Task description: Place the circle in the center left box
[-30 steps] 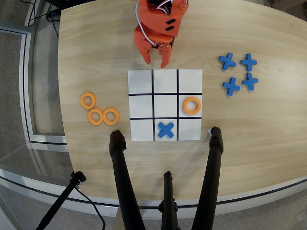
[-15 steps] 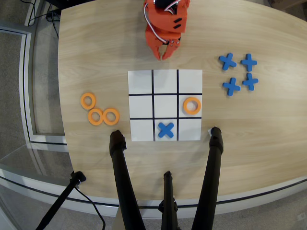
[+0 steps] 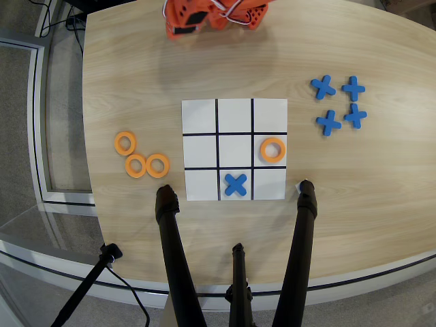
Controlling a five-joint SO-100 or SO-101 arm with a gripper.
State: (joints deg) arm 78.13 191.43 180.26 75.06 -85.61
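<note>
An orange ring (image 3: 272, 150) lies flat inside the middle-row, right-column cell (image 3: 270, 136) of the white 3x3 grid sheet (image 3: 200, 116). Three more orange rings (image 3: 135, 165) lie in a cluster on the table left of the sheet. A blue cross (image 3: 236, 184) sits in the bottom middle cell. My orange arm (image 3: 204, 17) is folded at the table's far edge, well away from the sheet. Its gripper is bunched up there and partly cut off. I cannot tell how the jaws stand. Nothing shows in it.
Several blue crosses (image 3: 338, 104) lie on the table right of the sheet. Black tripod legs (image 3: 170, 245) reach over the near table edge, with feet just below the sheet's bottom corners. The wooden table's curved edge (image 3: 92, 177) runs down the left.
</note>
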